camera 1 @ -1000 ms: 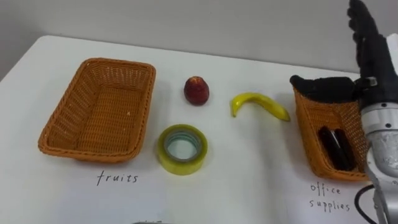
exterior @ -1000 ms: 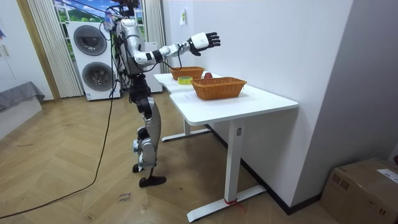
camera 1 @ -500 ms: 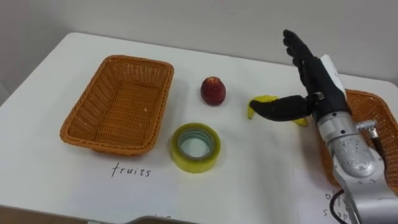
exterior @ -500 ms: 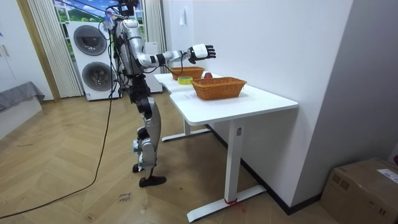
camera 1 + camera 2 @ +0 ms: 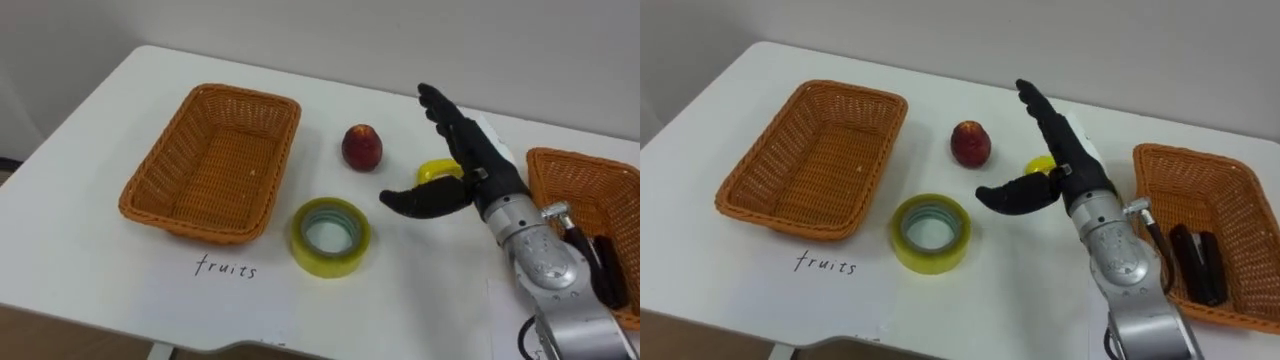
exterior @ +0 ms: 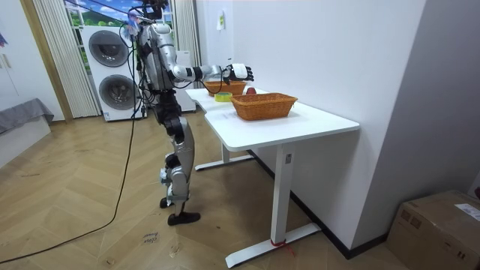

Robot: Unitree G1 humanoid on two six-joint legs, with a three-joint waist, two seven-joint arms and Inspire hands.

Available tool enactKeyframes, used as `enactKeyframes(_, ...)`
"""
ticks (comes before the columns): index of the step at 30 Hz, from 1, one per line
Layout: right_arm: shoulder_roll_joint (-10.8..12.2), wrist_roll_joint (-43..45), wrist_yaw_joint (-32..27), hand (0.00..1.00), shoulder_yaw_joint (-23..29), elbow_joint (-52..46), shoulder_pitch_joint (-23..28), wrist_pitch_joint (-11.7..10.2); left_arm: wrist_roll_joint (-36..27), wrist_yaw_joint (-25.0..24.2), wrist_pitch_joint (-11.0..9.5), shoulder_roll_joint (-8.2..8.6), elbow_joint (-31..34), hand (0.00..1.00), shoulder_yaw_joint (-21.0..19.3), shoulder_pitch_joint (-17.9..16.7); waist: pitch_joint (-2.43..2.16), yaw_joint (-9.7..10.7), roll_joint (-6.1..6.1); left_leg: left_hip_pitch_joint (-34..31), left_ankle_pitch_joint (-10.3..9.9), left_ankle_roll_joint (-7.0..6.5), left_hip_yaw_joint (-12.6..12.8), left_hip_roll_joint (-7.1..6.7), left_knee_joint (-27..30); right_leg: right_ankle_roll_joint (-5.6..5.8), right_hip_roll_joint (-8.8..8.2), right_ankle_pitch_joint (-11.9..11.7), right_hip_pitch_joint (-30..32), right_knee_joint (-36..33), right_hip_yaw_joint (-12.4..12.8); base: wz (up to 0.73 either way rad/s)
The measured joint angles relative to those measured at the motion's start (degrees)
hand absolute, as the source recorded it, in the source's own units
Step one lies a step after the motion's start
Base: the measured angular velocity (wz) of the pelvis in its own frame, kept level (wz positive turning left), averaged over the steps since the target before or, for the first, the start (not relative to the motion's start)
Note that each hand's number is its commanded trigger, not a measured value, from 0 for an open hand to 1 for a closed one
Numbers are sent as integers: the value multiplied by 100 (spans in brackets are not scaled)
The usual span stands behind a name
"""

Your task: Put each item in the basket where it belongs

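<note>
The banana (image 5: 436, 171) lies on the white surface (image 5: 90, 265), right of the red apple (image 5: 362, 147) and between it and the right-hand basket (image 5: 570, 157). Only a short yellow stretch shows, since the right robot hand (image 5: 480, 172) blocks the view of it. For that reason its long axis cannot be read with any certainty.

The right robot hand is spread wide, fingers straight and pointing away from the robot, thumb swung out to the left toward the roll of yellow tape (image 5: 330, 262). It grips nothing. The banana sits well below the height of the hand, seen in the gap between thumb and fingers, so moving on with the hand still open looks like the likely next step.

The left-hand basket (image 5: 195, 222) is well apart across the surface, left of the apple and tape, and holds nothing. The right-hand basket already holds dark items (image 5: 1200, 262).
</note>
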State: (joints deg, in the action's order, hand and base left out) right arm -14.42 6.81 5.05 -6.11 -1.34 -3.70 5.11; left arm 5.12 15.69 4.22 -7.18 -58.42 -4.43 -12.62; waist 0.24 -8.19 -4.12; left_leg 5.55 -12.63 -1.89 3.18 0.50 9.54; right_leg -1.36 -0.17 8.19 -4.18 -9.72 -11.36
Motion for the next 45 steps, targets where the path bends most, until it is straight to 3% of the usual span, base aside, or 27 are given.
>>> enactKeyframes(7, 0, 28, 9, 0, -67, 278, -123, 1, 7, -82, 1, -10, 7, 0, 38, -4, 34, -3, -82, -9, 23, -27, -64, -36, 9, 23, -45, 2, -36, 0, -92, 6)
enactKeyframes(17, 1, -41, 8, 0, -175, 276, -259, 1, 9, -117, 12, -36, 7, 0, 36, 76, -18, -36, -159, -3, 26, -30, -66, -37, 10, 27, -45, 0, -46, 2, -108, 0)
enactKeyframes(24, 4, -64, 209, 0, -376, 290, -290, 1, 2, -116, 12, -30, 184, 0, 37, 154, -6, -166, -132, -8, 29, -31, -92, -39, 11, 29, -51, -1, -46, 1, -132, 1)
enactKeyframes(45, 96, 188, 518, 0, -611, 545, -295, 195, 9, -135, 55, -24, 324, 0, 133, 169, -10, -181, -135, -99, 44, -35, -162, -60, 1, 29, -54, -1, 33, 4, -171, 1)
